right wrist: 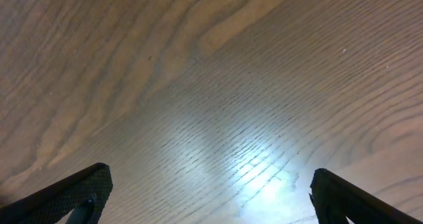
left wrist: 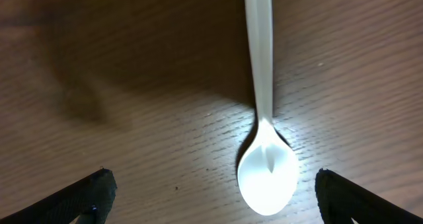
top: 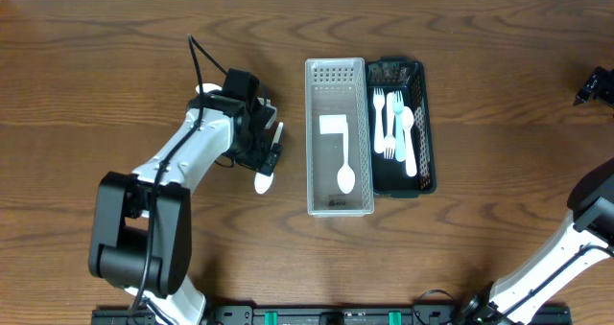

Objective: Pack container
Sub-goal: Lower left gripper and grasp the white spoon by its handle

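A white plastic spoon (top: 265,174) lies on the wooden table, left of a clear grey container (top: 314,143). That container holds a white spoon (top: 345,174) and a white card. A black tray (top: 427,124) beside it holds white forks and a spoon (top: 408,138). My left gripper (top: 267,150) is open and hovers right over the loose spoon; in the left wrist view the spoon's bowl (left wrist: 267,178) lies between the spread fingers (left wrist: 211,201), nearer the right one. My right gripper (top: 595,83) is open and empty at the far right edge, over bare wood (right wrist: 211,197).
The two containers stand side by side at the table's centre. A black rail (top: 317,315) runs along the front edge. The left arm's cable (top: 197,61) loops above its wrist.
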`<state>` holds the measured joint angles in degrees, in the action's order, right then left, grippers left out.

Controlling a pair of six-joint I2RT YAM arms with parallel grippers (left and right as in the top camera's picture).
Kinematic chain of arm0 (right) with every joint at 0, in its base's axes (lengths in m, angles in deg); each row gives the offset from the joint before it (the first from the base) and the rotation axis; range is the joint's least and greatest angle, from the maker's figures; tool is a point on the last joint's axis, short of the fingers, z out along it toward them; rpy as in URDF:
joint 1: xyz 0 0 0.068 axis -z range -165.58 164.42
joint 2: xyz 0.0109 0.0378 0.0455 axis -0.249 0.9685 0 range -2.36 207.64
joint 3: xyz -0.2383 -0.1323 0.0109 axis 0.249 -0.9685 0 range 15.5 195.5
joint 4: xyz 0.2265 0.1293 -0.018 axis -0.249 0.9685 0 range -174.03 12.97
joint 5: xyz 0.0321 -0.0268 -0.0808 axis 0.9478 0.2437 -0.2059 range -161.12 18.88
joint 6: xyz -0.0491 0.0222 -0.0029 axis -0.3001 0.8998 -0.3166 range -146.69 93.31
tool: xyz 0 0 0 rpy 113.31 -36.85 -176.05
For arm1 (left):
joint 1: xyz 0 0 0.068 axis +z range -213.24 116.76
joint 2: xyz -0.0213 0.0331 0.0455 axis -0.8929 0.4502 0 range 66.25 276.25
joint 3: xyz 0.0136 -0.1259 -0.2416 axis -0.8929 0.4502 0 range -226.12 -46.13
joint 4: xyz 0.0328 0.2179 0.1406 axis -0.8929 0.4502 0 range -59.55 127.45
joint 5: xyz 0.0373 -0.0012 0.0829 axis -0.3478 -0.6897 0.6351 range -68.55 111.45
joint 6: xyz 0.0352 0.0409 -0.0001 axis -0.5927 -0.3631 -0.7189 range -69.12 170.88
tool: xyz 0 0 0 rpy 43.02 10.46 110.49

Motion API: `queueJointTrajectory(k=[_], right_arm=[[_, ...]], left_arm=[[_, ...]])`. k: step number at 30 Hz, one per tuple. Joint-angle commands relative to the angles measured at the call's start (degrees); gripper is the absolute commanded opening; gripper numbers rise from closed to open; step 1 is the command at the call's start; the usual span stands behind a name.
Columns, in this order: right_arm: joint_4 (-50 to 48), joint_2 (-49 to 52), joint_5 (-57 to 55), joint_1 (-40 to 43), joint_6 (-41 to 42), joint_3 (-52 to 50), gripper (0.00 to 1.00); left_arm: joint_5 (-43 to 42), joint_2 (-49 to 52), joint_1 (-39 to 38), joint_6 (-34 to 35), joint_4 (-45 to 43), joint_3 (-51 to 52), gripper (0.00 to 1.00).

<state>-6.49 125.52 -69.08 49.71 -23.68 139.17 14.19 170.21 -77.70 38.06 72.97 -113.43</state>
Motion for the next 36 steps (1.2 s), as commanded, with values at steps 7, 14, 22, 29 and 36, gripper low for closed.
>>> queueJointTrajectory(k=[7,14,22,29,36], right_arm=[[0.04,-1.42,-0.13,-0.33,0.81,-0.11,0.99],[0.04,-1.42,-0.13,-0.33,0.81,-0.11,0.99],[0.04,-1.42,-0.13,-0.33,0.81,-0.11,0.99],[0.04,-1.42,-0.13,-0.33,0.79,-0.11,0.99],[0.04,-1.42,-0.13,-0.33,0.81,-0.11,0.99]], left_arm=[[1.07,2.49,-2.64,3.45,-1.79,-0.37,0.98],[1.07,3.45,-2.73,7.26,-2.60,-0.37,0.98],[1.09,3.58,-2.78,8.85,-3.89,-0.37,0.98],[1.09,4.37,-2.78,8.85,-4.68,-0.37,0.98],[1.07,8.13,-2.78,8.85,-5.09,-0.37,0.98]])
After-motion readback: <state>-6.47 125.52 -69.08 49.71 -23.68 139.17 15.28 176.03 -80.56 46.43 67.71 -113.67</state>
